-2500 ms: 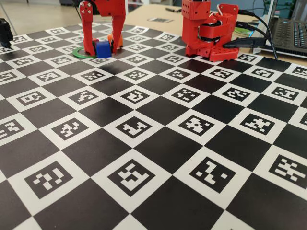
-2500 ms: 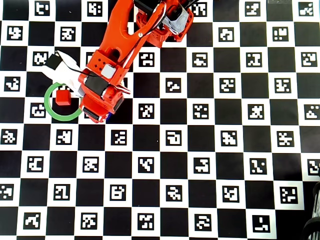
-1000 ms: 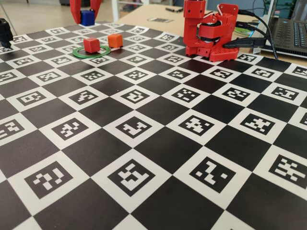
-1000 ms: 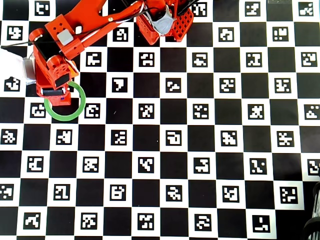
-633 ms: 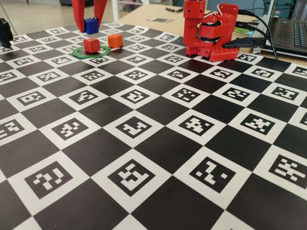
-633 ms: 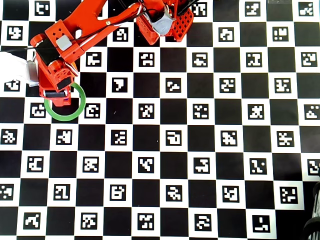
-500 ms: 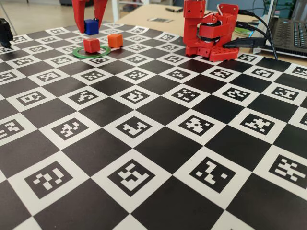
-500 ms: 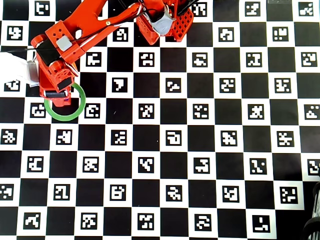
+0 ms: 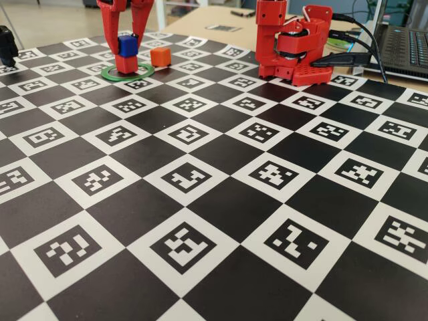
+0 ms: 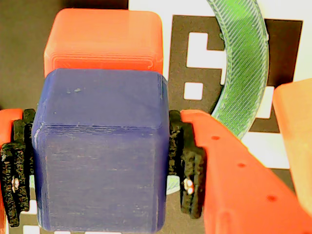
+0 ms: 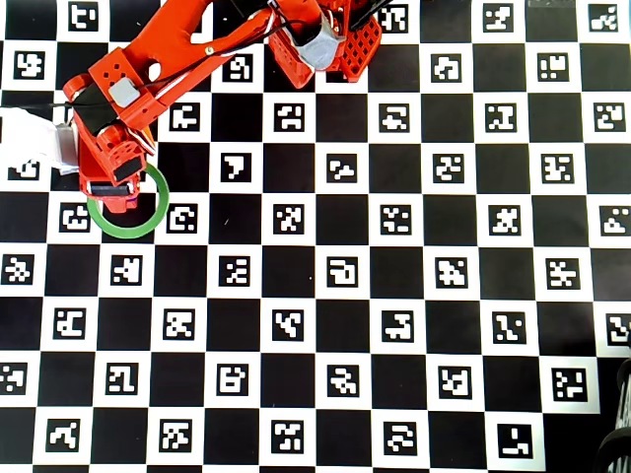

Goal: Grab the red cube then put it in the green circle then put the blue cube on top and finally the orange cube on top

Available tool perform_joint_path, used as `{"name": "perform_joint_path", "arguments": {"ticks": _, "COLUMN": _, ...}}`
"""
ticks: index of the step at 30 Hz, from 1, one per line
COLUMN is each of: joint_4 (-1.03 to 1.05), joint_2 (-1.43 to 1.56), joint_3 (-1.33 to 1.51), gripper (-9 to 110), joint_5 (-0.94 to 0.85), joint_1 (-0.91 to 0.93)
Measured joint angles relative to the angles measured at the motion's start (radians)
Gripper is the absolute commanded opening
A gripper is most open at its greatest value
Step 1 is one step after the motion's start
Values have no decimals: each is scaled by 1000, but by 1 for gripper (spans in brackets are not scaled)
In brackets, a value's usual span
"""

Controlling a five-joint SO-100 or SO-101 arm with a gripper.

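In the fixed view my gripper (image 9: 127, 48) is shut on the blue cube (image 9: 128, 45), whose underside meets the top of the red cube (image 9: 126, 65). The red cube stands inside the green circle (image 9: 144, 69). The orange cube (image 9: 160, 56) sits on the board just right of the ring. In the wrist view the blue cube (image 10: 100, 156) fills the space between the black pads (image 10: 187, 161), with the red cube (image 10: 105, 41) showing beyond it, the green circle (image 10: 243, 63) to the right and the orange cube (image 10: 295, 146) at the right edge. In the overhead view the gripper (image 11: 111, 190) covers all three cubes.
The board is a black-and-white checker mat with printed markers (image 9: 184, 177). The arm's red base (image 9: 294, 50) stands at the back, with cables and a laptop (image 9: 408, 43) to its right. A black object (image 9: 7, 43) sits at the far left edge.
The gripper lifted the blue cube from beside the ring, carried it over the ring and has come down, bringing the blue cube onto the red cube.
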Motion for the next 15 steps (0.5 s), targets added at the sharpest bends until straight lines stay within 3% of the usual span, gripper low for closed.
{"name": "perform_joint_path", "arguments": {"ticks": 2, "joint_4": 9, "joint_2": 0, "joint_3": 0, "gripper": 35, "joint_5": 0, "joint_1": 0}}
{"name": "perform_joint_path", "arguments": {"ticks": 15, "joint_4": 250, "joint_2": 44, "joint_3": -189, "gripper": 34, "joint_5": 48, "joint_1": 28}}
